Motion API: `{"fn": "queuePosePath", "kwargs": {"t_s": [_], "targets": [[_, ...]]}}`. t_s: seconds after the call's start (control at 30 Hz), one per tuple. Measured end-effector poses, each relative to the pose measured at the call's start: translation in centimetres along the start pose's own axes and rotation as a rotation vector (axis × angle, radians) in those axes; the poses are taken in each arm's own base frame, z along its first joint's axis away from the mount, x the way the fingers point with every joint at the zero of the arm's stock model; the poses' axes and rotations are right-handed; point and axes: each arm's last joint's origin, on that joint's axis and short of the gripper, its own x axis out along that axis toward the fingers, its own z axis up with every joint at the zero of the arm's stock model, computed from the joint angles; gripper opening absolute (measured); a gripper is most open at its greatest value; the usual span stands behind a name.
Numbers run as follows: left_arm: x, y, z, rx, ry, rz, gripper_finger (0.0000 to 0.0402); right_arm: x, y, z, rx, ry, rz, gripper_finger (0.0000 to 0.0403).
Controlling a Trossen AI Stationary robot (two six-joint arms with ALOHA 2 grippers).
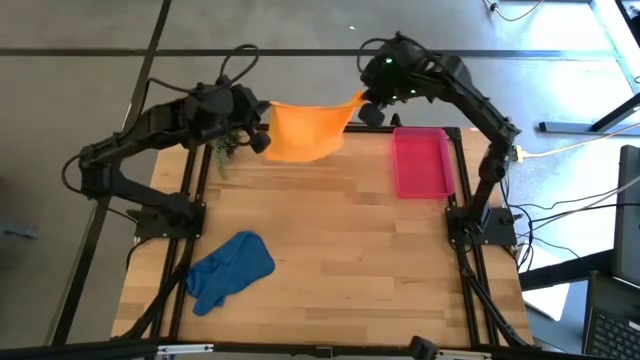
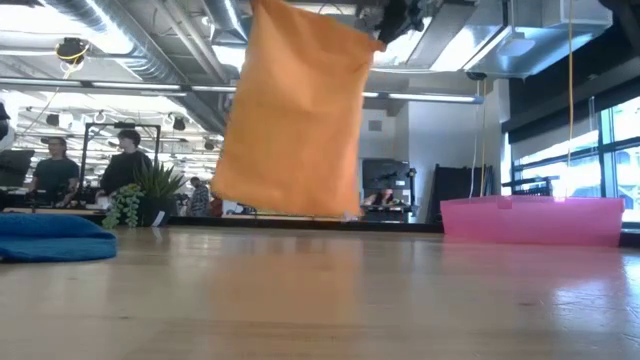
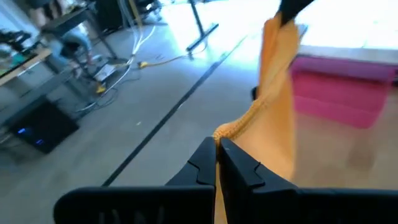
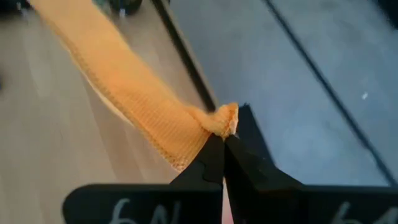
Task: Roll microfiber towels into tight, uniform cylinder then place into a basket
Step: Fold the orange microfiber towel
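The orange microfiber towel [image 1: 305, 130] hangs spread between my two grippers over the table's far edge. My left gripper [image 1: 262, 112] is shut on its upper left corner and my right gripper [image 1: 365, 100] on its upper right corner. In the low view the orange towel [image 2: 295, 110] hangs as a flat sheet, its lower edge [image 2: 285, 212] just above the tabletop. The blue towel [image 1: 232, 268] lies crumpled on the table near the front left. The pink basket [image 1: 421, 162] stands on the table at the far right. My left gripper pinches one top corner of the orange towel [image 3: 229, 132] between its two shut fingers [image 3: 205, 165]. The cloth bunches at the fingertips and hangs down from there, clear of the table. My right gripper pinches the other top corner [image 4: 222, 119] between its shut fingers [image 4: 214, 158], slanting down from the far side. The towel's top edge [image 4: 124, 81] runs from there toward the other arm, slightly slack.
A small green potted plant [image 1: 222, 150] stands at the table's far left, under my left arm. Bare wood lies in the middle of the table between the blue towel and the basket. People stand in the room behind the table [image 2: 90, 165].
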Motion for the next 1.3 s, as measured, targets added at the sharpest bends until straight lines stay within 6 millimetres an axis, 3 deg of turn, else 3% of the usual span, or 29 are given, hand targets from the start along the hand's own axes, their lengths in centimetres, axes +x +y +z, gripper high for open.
{"fn": "queuePosePath", "kwargs": {"t_s": [0.23,0.43,0.63,0.77,0.97,1.3], "targets": [[2.3,0.4,-0.2,0.094,0.083,0.110,0.0000,-2.5,-0.1,-0.5,0.008,-0.038,0.005,0.0004],[4.8,0.0,-1.6,0.153,0.244,0.053,0.0000,-1.8,0.8,-1.2,-0.098,0.003,0.277,0.0004],[5.4,0.0,-1.8,0.195,0.269,0.053,0.0000,-1.8,0.9,-2.1,-0.225,-0.019,0.542,0.0004],[4.8,0.5,-1.2,0.209,0.231,0.062,0.0000,-1.8,0.1,-2.3,-0.197,0.000,0.525,0.0004],[3.5,1.5,0.4,0.212,0.165,0.078,0.0000,-1.5,-1.5,-2.6,0.041,0.066,0.404,0.0004],[5.2,3.6,0.7,0.244,0.155,0.174,0.0000,0.9,-3.1,-1.3,0.094,-0.065,0.239,0.0004]]}}
